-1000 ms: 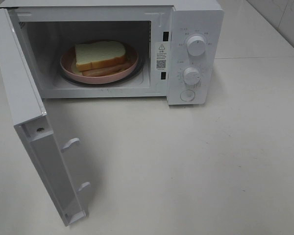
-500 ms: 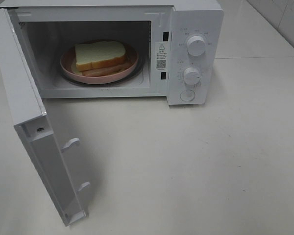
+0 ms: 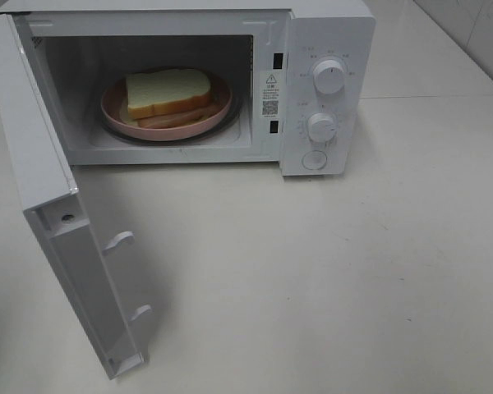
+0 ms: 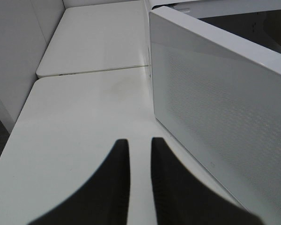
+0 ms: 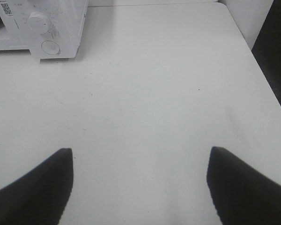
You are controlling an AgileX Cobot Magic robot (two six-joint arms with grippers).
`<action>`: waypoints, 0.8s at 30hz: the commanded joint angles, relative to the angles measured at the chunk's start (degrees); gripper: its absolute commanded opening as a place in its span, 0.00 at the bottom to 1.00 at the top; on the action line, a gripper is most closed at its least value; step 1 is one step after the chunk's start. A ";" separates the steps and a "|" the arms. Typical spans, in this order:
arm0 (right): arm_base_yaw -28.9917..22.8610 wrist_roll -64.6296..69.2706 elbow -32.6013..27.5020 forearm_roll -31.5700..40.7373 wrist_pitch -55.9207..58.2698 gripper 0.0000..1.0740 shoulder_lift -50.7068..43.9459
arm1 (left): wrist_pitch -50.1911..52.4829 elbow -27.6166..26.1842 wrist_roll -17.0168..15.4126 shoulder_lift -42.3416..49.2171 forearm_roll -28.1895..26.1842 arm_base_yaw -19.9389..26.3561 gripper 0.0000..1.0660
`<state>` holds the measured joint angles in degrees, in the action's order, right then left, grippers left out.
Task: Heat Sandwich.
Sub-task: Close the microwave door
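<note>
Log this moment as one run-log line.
sandwich on pink plate inside microwave | door open | left hand nearly closed, empty | right hand open, empty

Yellow-white sandwich [image 3: 168,89], pink plate [image 3: 172,133]

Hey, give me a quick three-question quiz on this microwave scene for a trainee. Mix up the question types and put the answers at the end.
1. True or false: the microwave door is closed.
2. Inside the microwave, the sandwich lies: A) straight on the cavity floor; B) on a pink plate; C) on a wire rack.
3. Which has the wider gap between its jaws, the left tool or the right tool?
Key: 1 false; 2 B; 3 the right tool.
</note>
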<state>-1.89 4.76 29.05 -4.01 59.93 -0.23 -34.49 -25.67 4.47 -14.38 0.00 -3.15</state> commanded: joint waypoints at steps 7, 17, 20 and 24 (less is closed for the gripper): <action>0.52 0.29 -0.17 0.06 -0.40 0.71 -1.55 | 20.28 7.28 -0.06 -9.85 0.00 0.17 0.00; 0.52 0.29 -0.17 0.06 -0.40 0.71 -1.55 | 43.03 14.09 -0.06 -18.51 0.00 0.17 0.00; 0.52 0.29 -0.17 0.06 -0.40 0.71 -1.55 | 52.31 15.87 -0.11 -22.75 0.00 0.17 0.00; 0.52 0.29 -0.17 0.06 -0.40 0.71 -1.55 | 58.04 16.21 -0.11 -27.16 0.00 0.11 0.00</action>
<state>-1.89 4.76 29.05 -4.01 59.93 -0.23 20.11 -9.63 4.47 -40.34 0.00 -3.15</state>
